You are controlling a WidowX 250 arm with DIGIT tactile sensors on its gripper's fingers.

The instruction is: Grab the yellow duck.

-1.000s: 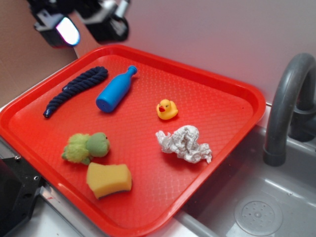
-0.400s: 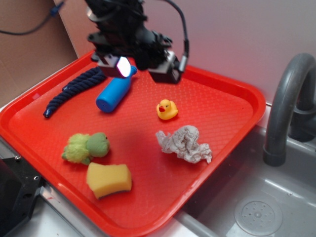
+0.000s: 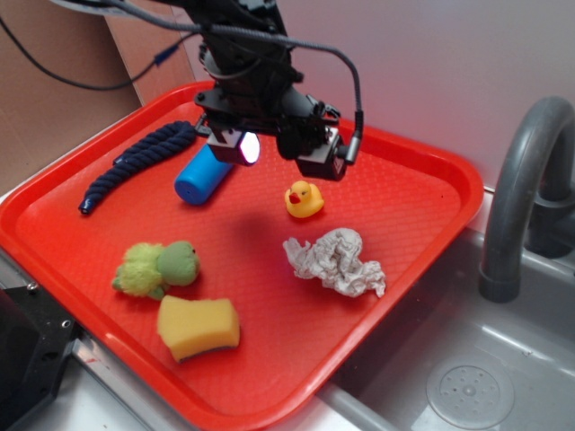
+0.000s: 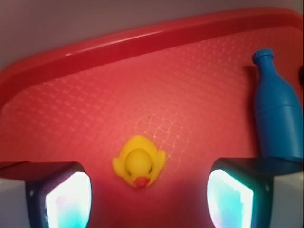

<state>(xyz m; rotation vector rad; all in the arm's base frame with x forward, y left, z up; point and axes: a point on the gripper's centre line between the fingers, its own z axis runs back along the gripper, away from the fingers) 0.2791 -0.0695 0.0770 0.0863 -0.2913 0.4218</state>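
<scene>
Hovering over the duck, jaws apart

The gripper (image 3: pixel 286 151) hangs above the red tray (image 3: pixel 422 175), its two fingers spread wide with nothing between them but air. In the wrist view each finger pad (image 4: pixel 69 199) glows pale at a bottom corner of the frame, and the yellow duck (image 4: pixel 139 161) sits on the tray floor in the gap between them, clear of both pads, its orange-red beak turned toward the camera.

From the exterior view the yellow duck (image 3: pixel 304 199) rests upright near the middle of the tray, just below and in front of the gripper, untouched. The blue bottle (image 3: pixel 202 173) lies on its side to the left of the duck, partly hidden behind one finger (its neck shows plainly only in the wrist view). A dark blue rope (image 3: pixel 135 164) lies further left along the tray's edge. In front of the duck is a crumpled white cloth (image 3: pixel 335 260), and toward the near left corner a fuzzy green-yellow plush toy (image 3: pixel 158 268) lies just beside a yellow sponge (image 3: pixel 198 327). A grey faucet (image 3: pixel 521 193) stands to the right, off the tray, over the sink (image 3: pixel 472 377)
</scene>
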